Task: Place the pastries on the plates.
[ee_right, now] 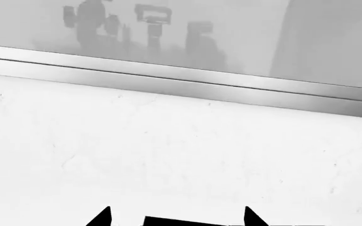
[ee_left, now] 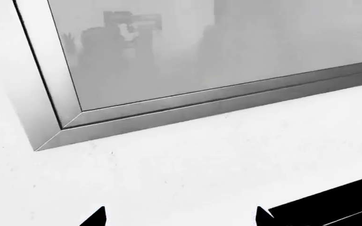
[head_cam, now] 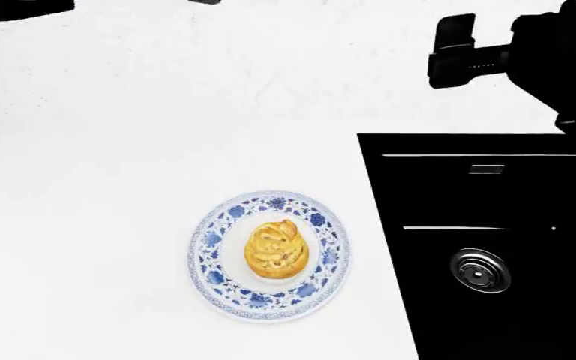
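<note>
Head view: bun centred on blue-rimmed plate.

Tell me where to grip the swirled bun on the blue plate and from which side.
Judging by the head view, come straight down from above and close across the swirled bun at its lower flanks, under the ridged top. It sits in the well of the blue floral plate, and the surrounding rim would likely block a level sideways approach. Close gently; it looks soft.

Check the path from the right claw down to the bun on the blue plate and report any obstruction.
Nothing visible blocks it. Bare white countertop lies between the right claw and the bun, which already sits on the blue-rimmed plate; the black sink lies beside it.
</note>
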You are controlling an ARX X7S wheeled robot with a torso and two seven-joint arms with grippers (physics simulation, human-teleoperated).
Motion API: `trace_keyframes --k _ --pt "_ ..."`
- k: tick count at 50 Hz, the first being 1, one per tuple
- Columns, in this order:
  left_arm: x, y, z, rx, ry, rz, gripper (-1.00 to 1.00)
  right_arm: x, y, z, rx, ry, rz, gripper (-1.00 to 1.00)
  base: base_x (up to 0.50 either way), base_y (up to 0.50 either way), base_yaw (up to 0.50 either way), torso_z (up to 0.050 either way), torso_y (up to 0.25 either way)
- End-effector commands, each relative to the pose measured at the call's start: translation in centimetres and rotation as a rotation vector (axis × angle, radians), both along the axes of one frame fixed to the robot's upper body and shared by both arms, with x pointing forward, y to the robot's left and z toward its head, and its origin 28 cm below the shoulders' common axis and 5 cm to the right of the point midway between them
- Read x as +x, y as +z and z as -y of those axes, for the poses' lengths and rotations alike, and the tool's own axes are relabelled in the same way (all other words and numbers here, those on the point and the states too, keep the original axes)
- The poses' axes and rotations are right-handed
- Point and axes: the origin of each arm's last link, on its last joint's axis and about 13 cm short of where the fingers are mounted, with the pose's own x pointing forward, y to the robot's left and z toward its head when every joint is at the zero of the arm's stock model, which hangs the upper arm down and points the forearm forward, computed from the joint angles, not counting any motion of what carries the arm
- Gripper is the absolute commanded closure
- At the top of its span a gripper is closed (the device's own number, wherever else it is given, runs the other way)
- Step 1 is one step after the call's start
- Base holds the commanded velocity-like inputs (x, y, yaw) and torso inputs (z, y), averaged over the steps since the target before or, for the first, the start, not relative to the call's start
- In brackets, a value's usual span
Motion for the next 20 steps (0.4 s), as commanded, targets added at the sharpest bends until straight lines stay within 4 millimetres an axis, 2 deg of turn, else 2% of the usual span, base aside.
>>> trace_keyframes --k 1,3,8,9,10,15,16,17,19,20 --pt "-2.6 8.5 0.2 0.012 0.045 0.108 -1.00 0.3 2.6 -0.2 -0.050 0.020 0.138 -1.00 0.00 0.00 0.00 0.000 0.000" --pt "-3.2 8.9 0.2 0.026 0.044 0.114 -1.00 0.4 2.6 -0.2 -0.063 0.019 0.152 -1.00 0.00 0.00 0.00 0.000 0.000" --pt "-4.5 6.5 -2.0 0.076 0.086 0.079 -1.00 0.3 2.6 -0.2 -0.065 0.006 0.112 -1.00 0.00 0.00 0.00 0.000 0.000" --pt "-6.1 7.8 -2.5 0.074 0.086 0.115 -1.00 0.3 2.6 -0.2 -0.066 0.005 0.110 -1.00 0.00 0.00 0.00 0.000 0.000" --pt "-6.4 7.8 -2.8 0.078 0.092 0.122 -1.00 0.3 2.6 -0.2 -0.066 0.019 0.109 -1.00 0.00 0.00 0.00 0.000 0.000" --pt "-9.3 6.3 -5.7 0.095 0.151 0.111 -1.00 0.3 2.6 -0.2 -0.085 -0.006 0.094 -1.00 0.00 0.00 0.00 0.000 0.000" --pt "-9.4 5.0 -6.3 0.104 0.166 0.088 -1.00 0.3 2.6 -0.2 -0.088 -0.004 0.093 -1.00 0.00 0.00 0.00 0.000 0.000" --pt "-9.3 2.6 -7.3 0.084 0.193 0.061 -1.00 0.2 2.7 -0.2 -0.098 -0.003 0.083 -1.00 0.00 0.00 0.00 0.000 0.000" --pt "-9.2 1.4 -7.8 0.067 0.201 0.060 -1.00 0.3 2.6 -0.2 -0.088 -0.004 0.091 -1.00 0.00 0.00 0.00 0.000 0.000" --pt "-9.8 1.2 -7.8 0.076 0.202 0.095 -1.00 0.3 2.6 -0.2 -0.087 -0.006 0.097 -1.00 0.00 0.00 0.00 0.000 0.000"
